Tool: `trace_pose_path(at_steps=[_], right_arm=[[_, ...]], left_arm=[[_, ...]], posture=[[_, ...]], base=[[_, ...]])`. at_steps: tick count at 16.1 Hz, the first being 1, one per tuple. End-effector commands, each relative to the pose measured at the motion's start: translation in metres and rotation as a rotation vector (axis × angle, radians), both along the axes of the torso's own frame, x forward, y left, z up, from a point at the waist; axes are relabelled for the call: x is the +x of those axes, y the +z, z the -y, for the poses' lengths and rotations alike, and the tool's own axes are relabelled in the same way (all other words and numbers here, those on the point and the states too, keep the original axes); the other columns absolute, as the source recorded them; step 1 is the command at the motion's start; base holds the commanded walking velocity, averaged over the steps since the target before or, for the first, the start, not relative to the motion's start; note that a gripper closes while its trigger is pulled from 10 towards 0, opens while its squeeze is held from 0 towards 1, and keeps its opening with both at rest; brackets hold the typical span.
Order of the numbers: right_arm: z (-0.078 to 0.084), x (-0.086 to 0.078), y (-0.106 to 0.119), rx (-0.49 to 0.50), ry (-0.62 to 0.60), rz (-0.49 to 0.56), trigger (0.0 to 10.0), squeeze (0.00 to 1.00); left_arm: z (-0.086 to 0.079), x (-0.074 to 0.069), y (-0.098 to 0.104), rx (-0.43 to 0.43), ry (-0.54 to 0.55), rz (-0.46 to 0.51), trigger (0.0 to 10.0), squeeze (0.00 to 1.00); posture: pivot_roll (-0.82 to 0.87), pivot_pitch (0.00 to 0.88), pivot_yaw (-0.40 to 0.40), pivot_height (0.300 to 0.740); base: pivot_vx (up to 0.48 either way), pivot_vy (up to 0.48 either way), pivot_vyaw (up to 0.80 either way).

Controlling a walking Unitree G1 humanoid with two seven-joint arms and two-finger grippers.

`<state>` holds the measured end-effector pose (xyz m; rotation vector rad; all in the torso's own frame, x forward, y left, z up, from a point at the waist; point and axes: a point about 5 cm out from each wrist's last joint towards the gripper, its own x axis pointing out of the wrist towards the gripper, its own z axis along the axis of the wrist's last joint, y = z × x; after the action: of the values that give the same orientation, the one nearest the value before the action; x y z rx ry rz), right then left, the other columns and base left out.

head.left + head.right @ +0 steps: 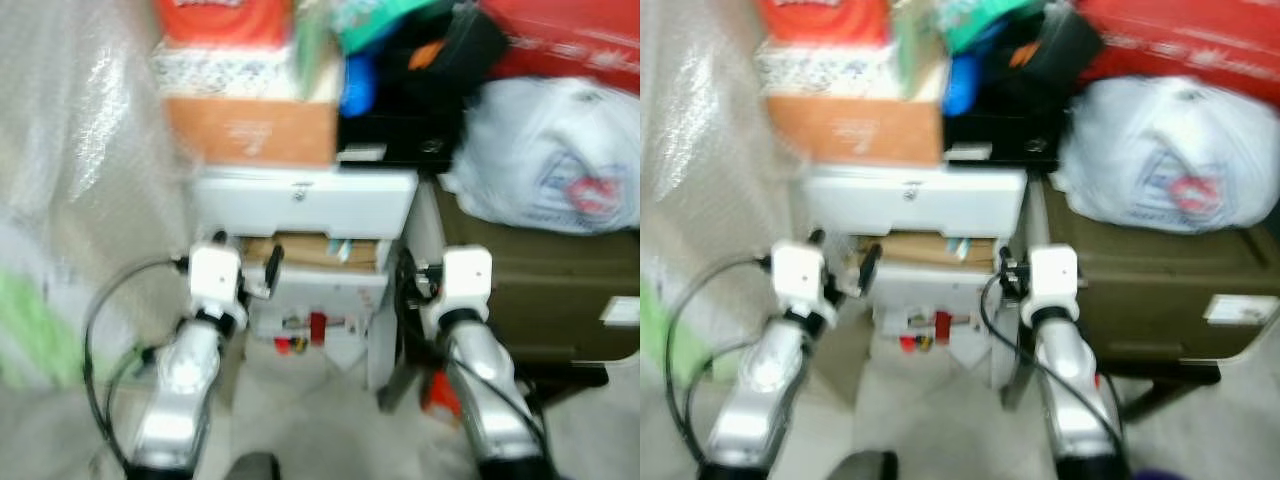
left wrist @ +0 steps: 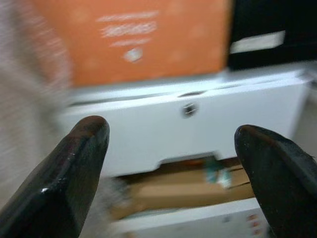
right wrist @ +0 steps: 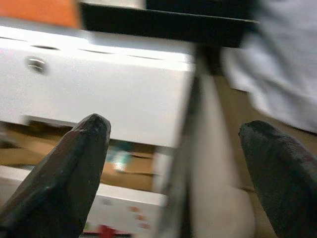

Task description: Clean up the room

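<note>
Left eye view, blurred: left gripper (image 2: pixel 171 173) and right gripper (image 3: pixel 173 173) both spread wide, empty, raised before the white plastic drawer unit (image 1: pixel 305 200) under an orange cardboard box (image 1: pixel 250 130)

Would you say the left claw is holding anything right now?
No, the left claw is open, its fingers spread with nothing between them, facing the white drawer.

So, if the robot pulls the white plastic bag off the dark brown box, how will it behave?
The white plastic bag bulges and sags over the dark brown box, so it is probably soft and floppy. Its full shape suggests some weight. The thin, shiny film may slip or tear if pinched.
</note>
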<state>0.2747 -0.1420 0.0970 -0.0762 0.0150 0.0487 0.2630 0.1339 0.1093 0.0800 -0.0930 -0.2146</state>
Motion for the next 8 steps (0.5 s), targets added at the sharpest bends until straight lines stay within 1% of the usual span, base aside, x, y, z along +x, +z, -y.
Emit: trace_pose_path(at_steps=[1,8], right_arm=[[0.0016,0.0003,0.0008,0.000,-0.001,-0.001,10.0,0.00],[0.0017,0.0009,0.0009,-0.003,-0.008,-0.005,10.0,0.00]], left_arm=[[0.0009,-0.0002,0.0013,0.006,-0.003,0.003,10.0,0.00],[0.0031,0.0012,0.0017,0.009,-0.016,0.000,10.0,0.00]], posture=[[-0.02,0.079,-0.003,0.740],[-0.03,0.084,0.000,0.740]], base=[[0.000,0.000,0.80],[0.000,0.000,0.80]])
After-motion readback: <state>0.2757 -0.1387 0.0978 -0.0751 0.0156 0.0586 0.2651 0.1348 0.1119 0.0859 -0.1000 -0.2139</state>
